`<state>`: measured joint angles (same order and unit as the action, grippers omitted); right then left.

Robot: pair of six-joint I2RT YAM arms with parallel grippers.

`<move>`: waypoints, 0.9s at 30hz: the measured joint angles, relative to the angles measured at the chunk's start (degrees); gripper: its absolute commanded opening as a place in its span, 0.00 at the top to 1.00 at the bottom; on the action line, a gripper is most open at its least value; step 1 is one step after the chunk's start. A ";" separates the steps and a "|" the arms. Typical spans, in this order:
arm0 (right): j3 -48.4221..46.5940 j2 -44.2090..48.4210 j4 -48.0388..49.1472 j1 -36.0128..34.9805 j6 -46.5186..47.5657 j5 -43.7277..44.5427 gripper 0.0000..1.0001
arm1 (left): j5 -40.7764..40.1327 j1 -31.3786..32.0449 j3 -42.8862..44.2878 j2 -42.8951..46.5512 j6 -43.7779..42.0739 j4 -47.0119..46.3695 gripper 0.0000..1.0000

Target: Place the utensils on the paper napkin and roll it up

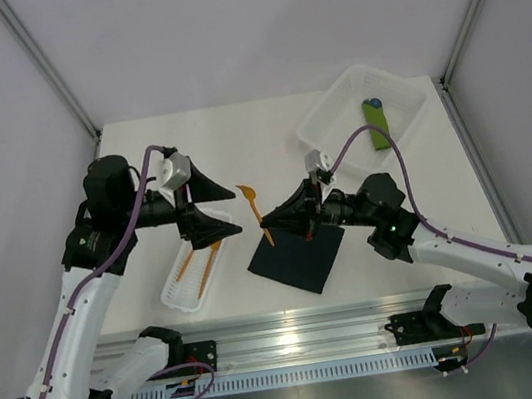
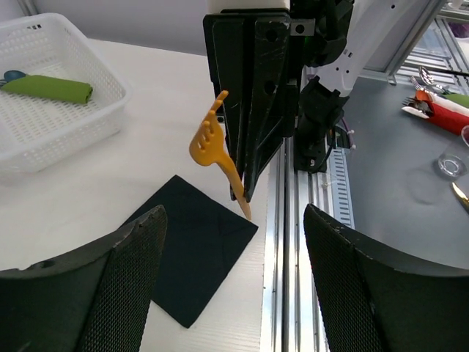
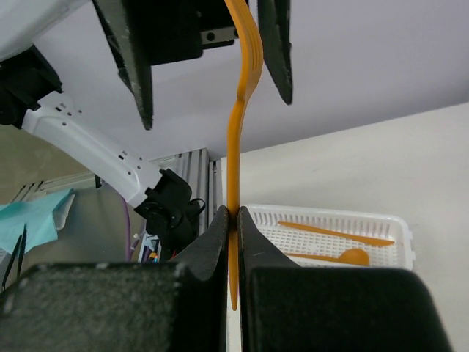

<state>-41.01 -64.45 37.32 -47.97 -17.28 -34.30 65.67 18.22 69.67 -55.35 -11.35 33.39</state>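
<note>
Step in hand: getting the utensils onto the napkin; rolling not begun. The right gripper [image 3: 234, 216] is pinched fully closed on the handle of a slim orange plastic fork [image 2: 209, 143], gripping low on the shaft so that only a short stub pokes out below its fingertips. The fork stands nearly upright, tines at the top. Beneath and just beyond the right gripper's tips lies the thin black square paper napkin [image 1: 298, 255], flat and unrolled with nothing on it. The fork's lower end hangs over the napkin's edge; I cannot tell whether it touches. The left gripper [image 1: 237, 212] faces the right one with its jaws spread wide. In the right wrist view they stand either side of the fork's upper shaft without touching it, so it holds nothing. This reads as a handover or a steadying grasp being set up, though I cannot say which. Below the left gripper, a shallow white plastic tray [image 1: 172, 293] holds two more orange utensils [image 3: 333, 232], one a round-bowled spoon. Behind the right gripper, well apart, a white perforated plastic basket [image 2: 66, 125] holds a green rolled bundle [image 2: 47, 88], no part of this job. Next move, as I judge it: close the left gripper on the fork, then let go with the right. After that, fetch the two from the tray.
</note>
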 measured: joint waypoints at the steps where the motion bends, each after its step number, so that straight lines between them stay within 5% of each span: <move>1: -0.17 0.00 0.31 -0.04 0.11 -0.57 1.00 | 0.11 0.13 0.00 -0.09 0.33 -0.35 0.22; 8: -4.20 -0.92 1.92 -1.79 1.55 -3.50 1.00 | 0.48 3.78 0.96 -1.79 2.32 -2.84 0.24; 17: -6.60 -2.62 2.10 -2.86 2.73 -4.24 1.00 | 1.29 5.90 1.92 -2.36 5.84 -5.64 0.41; 23: -6.71 -2.64 2.10 -2.93 2.89 -4.39 1.00 | 2.27 5.99 1.92 -2.36 7.67 -6.34 0.63; 26: -6.73 -2.80 2.08 -2.95 2.93 -4.39 1.00 | 2.34 5.99 1.92 -2.36 8.83 -6.54 0.84; 27: -6.75 -2.89 2.01 -2.97 2.95 -4.37 1.00 | 2.32 6.01 1.92 -2.36 9.25 -6.78 0.98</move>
<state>-47.77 -67.33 39.33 -50.94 -14.33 -38.68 67.99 24.23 71.59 -57.71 -2.11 26.61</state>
